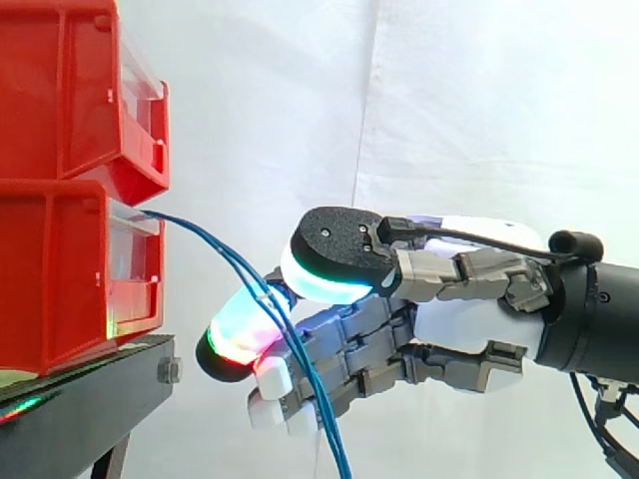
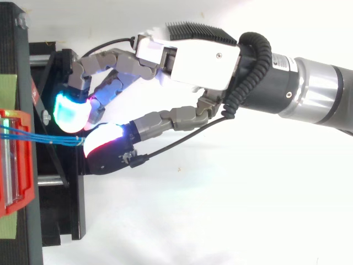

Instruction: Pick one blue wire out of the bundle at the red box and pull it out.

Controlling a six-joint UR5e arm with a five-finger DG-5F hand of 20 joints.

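A thin bundle of blue wires leaves the front of the lower red box and slopes down to the right, past the view's bottom edge. My hand reaches in from the right. Its fingers are half open round the wires, which pass loosely between a cyan-glowing pad above and a red-and-green-glowing pad below. In the top view the wires run from the red box straight into the gap between two pads of the hand. I cannot tell how many strands there are.
A second red box is stacked on the lower one, both on a black stand. A white curtain hangs behind. Open space lies to the right of the stand, under the arm.
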